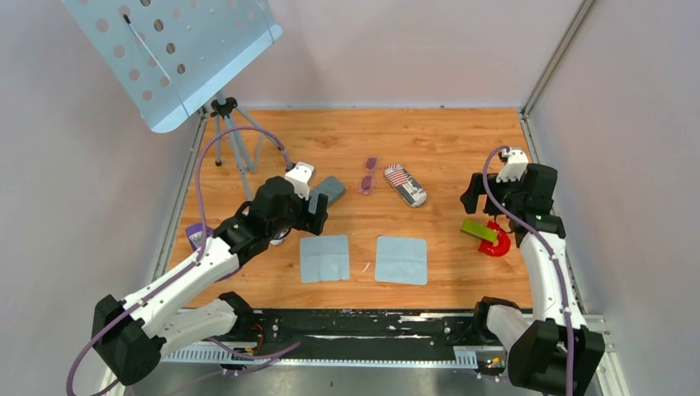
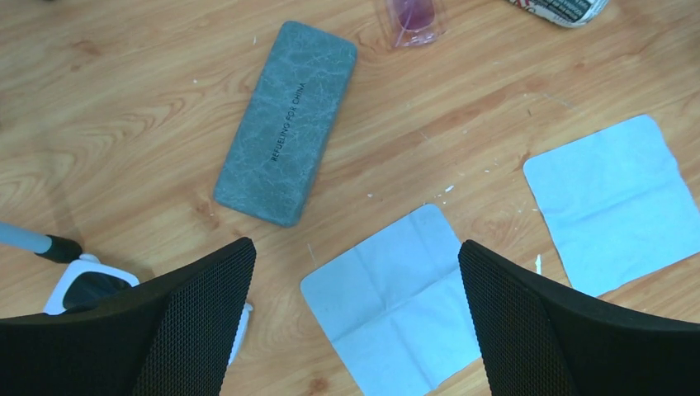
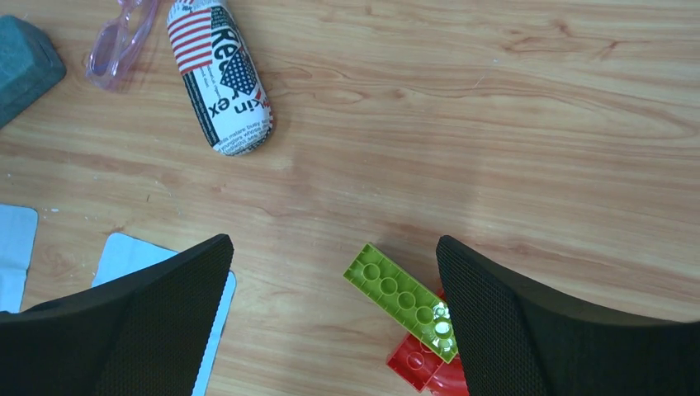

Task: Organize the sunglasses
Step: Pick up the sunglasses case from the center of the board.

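The sunglasses [image 1: 368, 174], a small pair with purple-pink lenses, lie on the wooden table near the back middle. They show at the top edge of the left wrist view [image 2: 413, 18] and in the top left corner of the right wrist view [image 3: 122, 40]. A flag-patterned case [image 1: 405, 185] [image 3: 219, 76] lies just right of them and a grey case [image 1: 328, 190] [image 2: 287, 122] to their left. My left gripper [image 1: 316, 206] [image 2: 355, 322] hovers open beside the grey case, above a cloth, holding nothing. At the right, my right gripper [image 1: 472, 196] [image 3: 334, 318] is open and empty.
Two light blue cloths [image 1: 324, 257] [image 1: 401, 260] lie flat at the front middle. A green brick [image 1: 480, 230] [image 3: 402, 300] rests on a red piece [image 1: 498, 245] by the right arm. A tripod [image 1: 224, 124] with a perforated panel [image 1: 169, 49] stands at the back left.
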Controlling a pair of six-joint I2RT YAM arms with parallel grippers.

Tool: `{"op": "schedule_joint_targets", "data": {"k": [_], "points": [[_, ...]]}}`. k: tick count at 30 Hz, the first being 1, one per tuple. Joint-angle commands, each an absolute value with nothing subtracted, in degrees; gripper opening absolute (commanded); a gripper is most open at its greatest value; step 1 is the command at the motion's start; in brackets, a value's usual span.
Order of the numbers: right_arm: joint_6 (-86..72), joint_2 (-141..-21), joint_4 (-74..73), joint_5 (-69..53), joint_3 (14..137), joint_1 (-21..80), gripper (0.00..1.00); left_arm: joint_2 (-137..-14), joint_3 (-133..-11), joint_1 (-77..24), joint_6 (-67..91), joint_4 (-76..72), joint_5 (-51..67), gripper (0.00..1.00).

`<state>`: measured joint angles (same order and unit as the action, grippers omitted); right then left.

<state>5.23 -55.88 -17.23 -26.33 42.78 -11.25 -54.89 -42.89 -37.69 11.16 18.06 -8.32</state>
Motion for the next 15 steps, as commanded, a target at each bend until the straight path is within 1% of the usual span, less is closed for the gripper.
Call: {"op": "schedule_joint_targets", "data": {"k": [1, 4, 5, 6, 8, 12, 14, 15], "points": [[3.6, -55.9, -17.8, -27.4, 45.9, -12.6, 0.99, -57.6, -43.5, -37.8, 11.6, 16.5, -9.3, 0.96], [11.3, -58.6, -19.7, -34.3, 49.4, -12.4, 0.99, -58.2, -43.4, -37.8, 12.1, 16.5, -8.7, 0.95], [13.7, -60.0, -20.8, -35.9, 50.9, -12.1, 0.98, -58.3, -43.2, -37.8, 12.1, 16.3, -8.4, 0.95], [15.0, -62.0, -22.2, -35.9, 53.4, -11.4, 0.94, -58.3, -43.2, -37.8, 12.3, 16.1, -8.3, 0.95], [18.7, -67.2, -26.1, -32.2, 57.9, -7.8, 0.89, -58.5, -43.1, -37.8, 12.7, 15.9, -8.5, 0.95], [23.1, -74.1, -27.4, -19.4, 63.4, 4.6, 0.87, -59.6, -43.4, -37.8, 12.9, 16.0, -8.2, 0.93], [23.3, -78.7, -27.0, -16.1, 66.8, 7.7, 0.86, -60.4, -43.7, -37.8, 12.7, 15.8, -8.2, 0.92], [22.8, -81.4, -27.2, -15.1, 69.2, 8.6, 0.84, -60.8, -43.8, -37.8, 12.7, 15.9, -8.4, 0.92]]}}
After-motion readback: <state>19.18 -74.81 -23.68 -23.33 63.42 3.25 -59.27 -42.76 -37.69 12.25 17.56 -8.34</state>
